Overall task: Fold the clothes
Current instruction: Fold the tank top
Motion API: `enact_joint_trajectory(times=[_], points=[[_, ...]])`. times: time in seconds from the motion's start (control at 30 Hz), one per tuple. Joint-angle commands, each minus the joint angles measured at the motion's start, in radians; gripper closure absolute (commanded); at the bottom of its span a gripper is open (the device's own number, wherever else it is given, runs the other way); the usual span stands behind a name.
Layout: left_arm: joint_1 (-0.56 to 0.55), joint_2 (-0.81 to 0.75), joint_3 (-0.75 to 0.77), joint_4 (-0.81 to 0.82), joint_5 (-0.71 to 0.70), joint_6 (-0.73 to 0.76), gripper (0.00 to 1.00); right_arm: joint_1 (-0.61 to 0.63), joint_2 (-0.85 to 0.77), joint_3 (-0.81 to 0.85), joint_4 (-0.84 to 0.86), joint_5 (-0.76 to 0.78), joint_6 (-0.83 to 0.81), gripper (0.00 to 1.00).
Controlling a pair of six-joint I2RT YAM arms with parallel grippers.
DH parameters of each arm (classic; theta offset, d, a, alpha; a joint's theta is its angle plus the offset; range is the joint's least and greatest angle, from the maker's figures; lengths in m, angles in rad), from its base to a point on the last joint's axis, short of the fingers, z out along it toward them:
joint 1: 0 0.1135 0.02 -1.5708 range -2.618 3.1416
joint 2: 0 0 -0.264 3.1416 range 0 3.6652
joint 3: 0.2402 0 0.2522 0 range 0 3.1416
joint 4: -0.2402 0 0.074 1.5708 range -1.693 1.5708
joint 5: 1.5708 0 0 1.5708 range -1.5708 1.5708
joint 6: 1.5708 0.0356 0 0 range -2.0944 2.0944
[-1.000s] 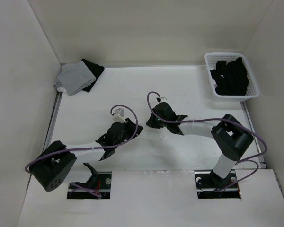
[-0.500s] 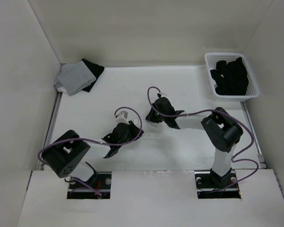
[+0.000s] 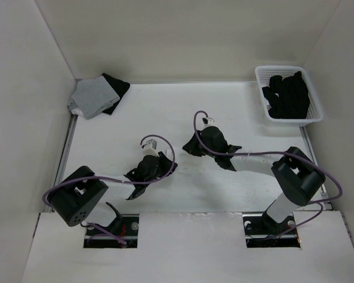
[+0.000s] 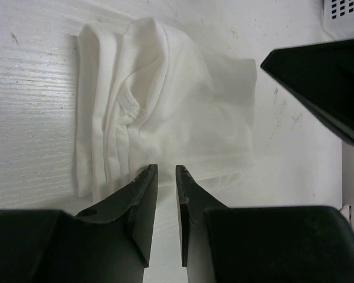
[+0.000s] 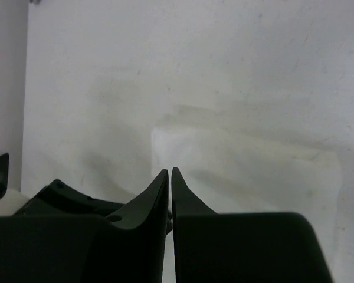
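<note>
Looking at the white table (image 3: 106, 147) from above, you can hardly spot the clothes, since it's white fabric on a white top. The wrist cameras show the piece lying flat near the middle of the table, between the two arms. The basket (image 3: 316, 115) of black stuff and the grey pile (image 3: 93, 97) sit well apart at the far corners, out of the way.

The clothes (image 4: 177, 112) look like a rough rectangle. One side is bunched into several ridges and the other side is smoother, so it's probably partway through, with another fold or some tidying to go.

The left end effector (image 4: 165, 170) has its fingers a little apart. No cloth shows in the gap, and the tips are right at the near edge of the fabric. The right end effector (image 5: 169, 172) has its fingers practically together, with just a sliver between them. It hangs by a corner of the cloth at the opposite side and doesn't seem to hold anything.

To do this step well:
- The right one probably needs to spread its fingers before going down.
- Each should bite the whole stack of layers at its edge, not just the top sheet.
- The two should lift together and keep low, so the thin fabric doesn't sag or unroll.
- The bunched side is the risk. Pinching a ridge instead of the true edge would likely drag the bundle crooked.
</note>
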Motion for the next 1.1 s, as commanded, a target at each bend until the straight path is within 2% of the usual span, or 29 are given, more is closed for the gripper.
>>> enact_joint_trajectory(times=[0.0, 0.2, 0.43, 0.53, 0.7, 0.87, 1.07], points=[[0.0, -0.014, -0.009, 0.06, -0.005, -0.009, 0.82, 0.014, 0.024, -0.057, 0.095, -0.048, 0.03, 0.92], [0.012, -0.005, -0.023, 0.06, -0.003, -0.022, 0.82, -0.056, 0.03, -0.168, 0.218, -0.052, 0.099, 0.93], [0.035, 0.02, -0.046, 0.061, -0.002, -0.055, 0.82, -0.147, 0.07, -0.199, 0.226, -0.034, 0.159, 0.94], [0.048, 0.002, -0.059, 0.061, -0.003, -0.062, 0.82, -0.156, 0.027, -0.208, 0.223, -0.029, 0.151, 0.89], [0.04, -0.124, -0.07, 0.029, -0.003, -0.066, 0.82, -0.167, -0.094, -0.24, 0.192, -0.014, 0.116, 0.89], [-0.003, -0.21, 0.008, -0.074, -0.016, -0.04, 0.83, -0.133, -0.091, -0.209, 0.177, -0.051, 0.096, 0.91], [-0.015, -0.053, 0.167, -0.035, -0.003, -0.019, 0.85, -0.132, 0.047, -0.147, 0.244, -0.058, 0.105, 0.96]])
